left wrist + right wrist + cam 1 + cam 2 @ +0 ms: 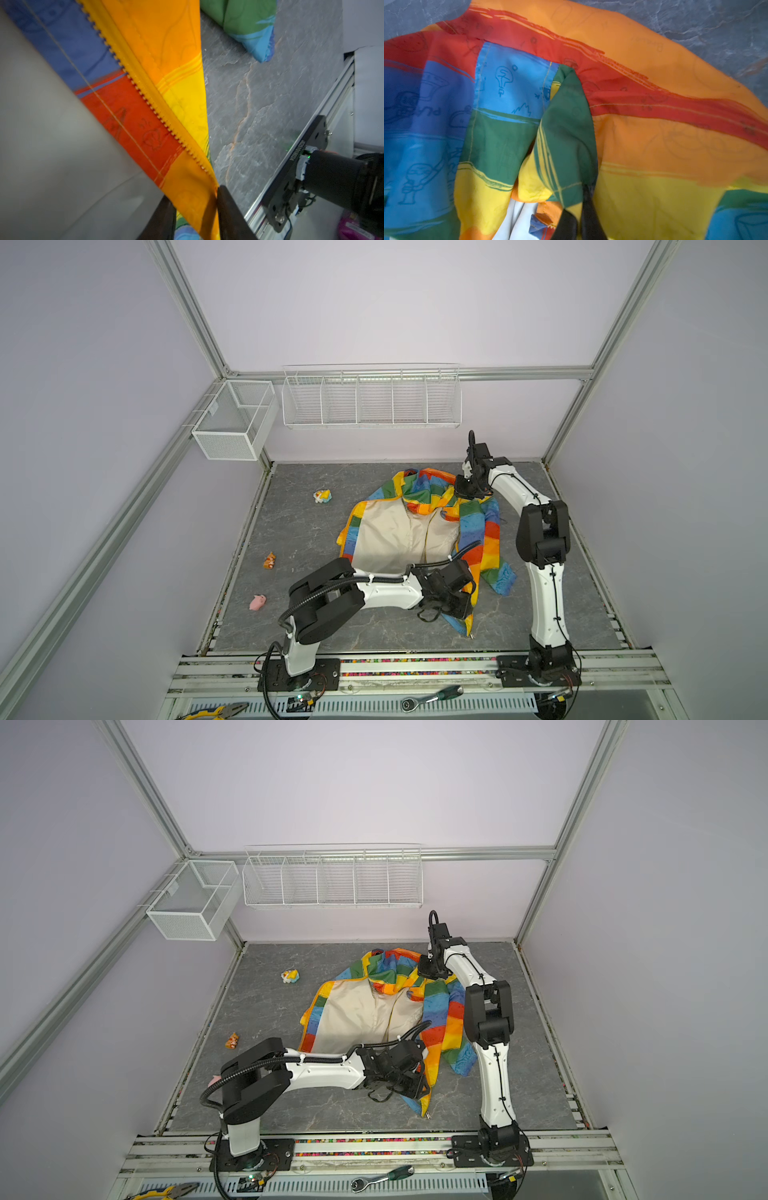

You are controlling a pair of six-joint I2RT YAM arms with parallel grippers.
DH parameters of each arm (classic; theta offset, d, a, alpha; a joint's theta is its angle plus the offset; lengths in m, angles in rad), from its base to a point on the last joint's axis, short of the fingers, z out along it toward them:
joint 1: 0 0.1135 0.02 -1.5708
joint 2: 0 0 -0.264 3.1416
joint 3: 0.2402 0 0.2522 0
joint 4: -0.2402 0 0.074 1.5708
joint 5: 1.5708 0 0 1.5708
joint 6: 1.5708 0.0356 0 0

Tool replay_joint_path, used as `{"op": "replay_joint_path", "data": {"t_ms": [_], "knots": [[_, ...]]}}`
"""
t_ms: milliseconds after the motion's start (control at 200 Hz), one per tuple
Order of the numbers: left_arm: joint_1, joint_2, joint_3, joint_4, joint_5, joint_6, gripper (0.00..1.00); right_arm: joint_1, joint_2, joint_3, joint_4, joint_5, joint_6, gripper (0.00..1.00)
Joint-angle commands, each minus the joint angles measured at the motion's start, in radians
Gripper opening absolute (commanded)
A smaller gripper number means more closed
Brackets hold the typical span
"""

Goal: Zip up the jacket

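The rainbow-striped jacket [399, 531] [361, 1011] lies open on the grey table, cream lining up, hood toward the back wall. My left gripper [461, 610] [415, 1085] is at the jacket's near right front edge. In the left wrist view it [195, 207] is closing on the orange fabric just beside the row of orange-yellow zipper teeth [149, 104]. My right gripper [467, 491] [430, 971] is at the collar by the hood. In the right wrist view it [579, 218] is shut on a green and yellow fold of the jacket [562, 135].
Three small toys lie left of the jacket: a yellow-white one [322, 495], an orange one [269, 561], a pink one [257, 602]. A wire basket hangs on the back wall and a mesh bin [232, 423] on the left wall. A ratchet [432, 697] and pliers [216, 711] lie on the front rail.
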Motion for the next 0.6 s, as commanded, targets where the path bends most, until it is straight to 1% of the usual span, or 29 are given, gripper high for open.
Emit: {"op": "replay_joint_path", "data": {"t_ms": [0,130,280,415,595], "knots": [[-0.005,-0.024,0.001,0.043,0.029,0.003,0.17,-0.031,-0.066,0.024,-0.005,-0.052,0.029,0.07],[-0.003,-0.078,-0.027,0.059,0.022,0.004,0.00,-0.072,-0.099,0.024,0.003,-0.112,0.057,0.07],[-0.003,-0.159,-0.068,0.067,0.010,0.007,0.00,-0.118,-0.141,0.030,0.016,-0.177,0.090,0.07],[0.002,-0.238,-0.084,0.005,-0.025,0.035,0.00,-0.160,-0.168,0.045,0.039,-0.250,0.137,0.07],[0.049,-0.342,-0.112,-0.068,-0.049,0.070,0.00,-0.185,-0.145,0.113,0.066,-0.337,0.202,0.07]]}}
